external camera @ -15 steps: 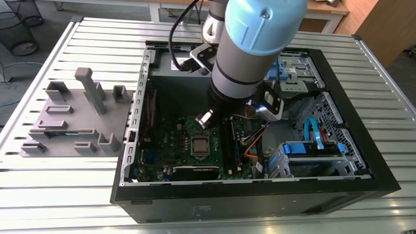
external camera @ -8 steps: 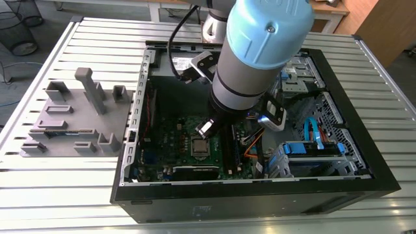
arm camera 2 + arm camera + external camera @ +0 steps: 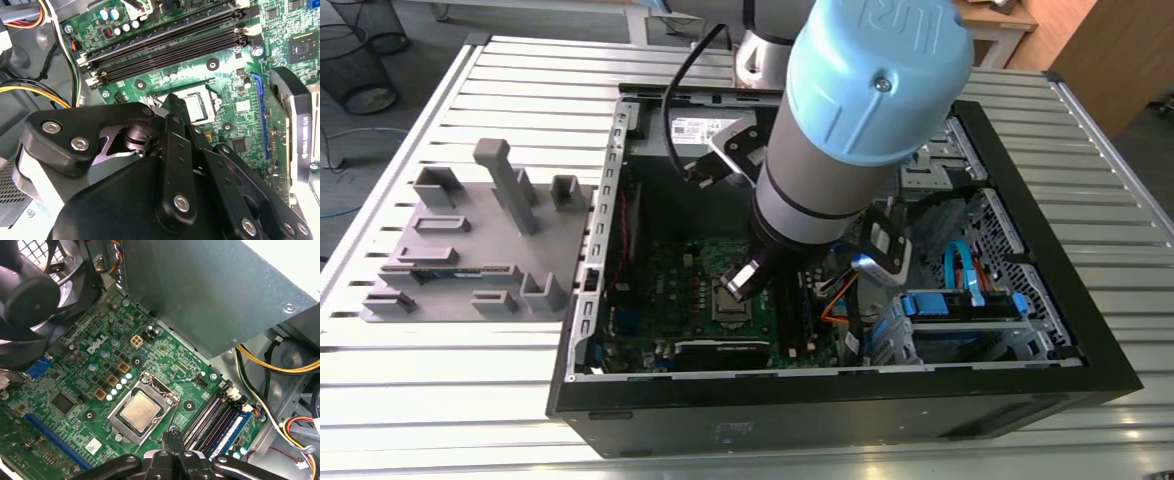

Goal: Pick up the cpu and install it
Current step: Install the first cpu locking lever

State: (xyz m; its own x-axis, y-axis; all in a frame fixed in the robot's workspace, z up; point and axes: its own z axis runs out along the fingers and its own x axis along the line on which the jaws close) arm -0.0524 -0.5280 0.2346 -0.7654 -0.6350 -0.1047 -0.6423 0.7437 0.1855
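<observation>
Jaws: 2 fingers closed together, nothing between them. In the first wrist view the gripper (image 3: 172, 434) tip hangs just beside the socket frame (image 3: 159, 387), above the motherboard (image 3: 75, 385). The cpu (image 3: 141, 411) lies flat in the socket, silvery top up, with the frame around it. Memory slots (image 3: 210, 417) run close by. In the exterior view the arm (image 3: 854, 120) reaches down into the open computer case (image 3: 1067, 380) on a slatted table (image 3: 454, 400).

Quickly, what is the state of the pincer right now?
Pincer: closed, holding nothing; the small flat square silvery-grey cpu is not in it.
</observation>
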